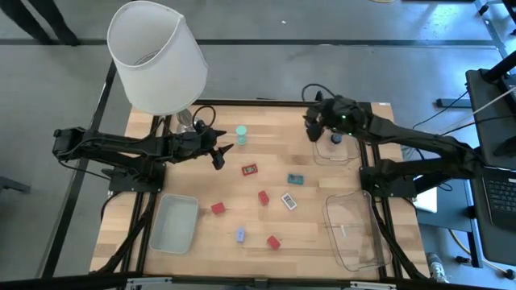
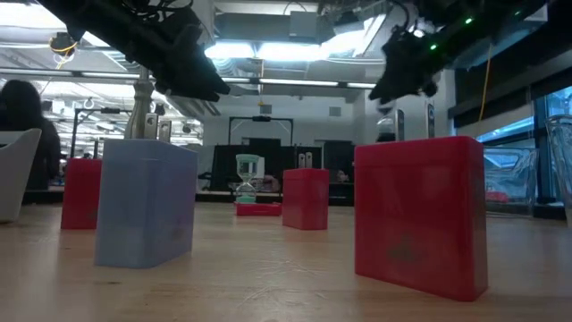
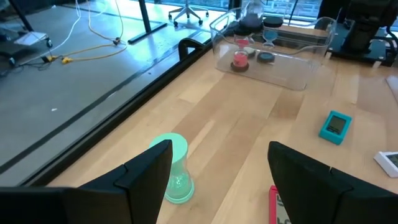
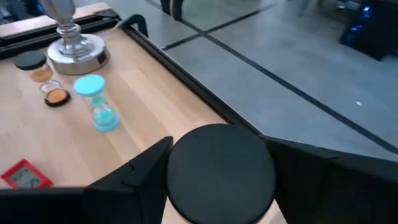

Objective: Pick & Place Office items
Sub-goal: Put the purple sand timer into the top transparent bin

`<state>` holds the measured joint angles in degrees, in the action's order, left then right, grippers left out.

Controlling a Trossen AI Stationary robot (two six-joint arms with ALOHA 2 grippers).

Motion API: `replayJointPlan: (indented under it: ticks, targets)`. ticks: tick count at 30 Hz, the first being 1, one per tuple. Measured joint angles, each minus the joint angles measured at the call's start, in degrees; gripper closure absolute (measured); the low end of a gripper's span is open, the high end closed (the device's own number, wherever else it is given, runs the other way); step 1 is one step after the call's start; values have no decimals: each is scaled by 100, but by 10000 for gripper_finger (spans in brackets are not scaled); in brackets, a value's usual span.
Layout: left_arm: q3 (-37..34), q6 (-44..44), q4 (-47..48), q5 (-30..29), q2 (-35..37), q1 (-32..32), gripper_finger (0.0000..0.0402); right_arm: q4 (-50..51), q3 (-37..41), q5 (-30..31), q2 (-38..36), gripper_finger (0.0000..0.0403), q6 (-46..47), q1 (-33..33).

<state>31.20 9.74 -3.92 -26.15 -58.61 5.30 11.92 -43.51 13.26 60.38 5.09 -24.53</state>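
Black cylinder sits clamped in the right tool, carried; next, release into the clear tray beneath. Left tool gapes empty.

A tall lamp with a wide white shade stands on its round metal base at the light wooden table's far left corner, a frosted plastic tray near-left, two clear plastic trays along the right
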Motion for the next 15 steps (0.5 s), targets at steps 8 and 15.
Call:
replayJointPlan:
  ticks: [8,15]
  targets:
    - [0,-46,-4,-126,0,7,140,885,39,389,-481,188,29,21]
    - [0,-2,-8,-127,0,7,140,465,968,465,-851,185,387,24]
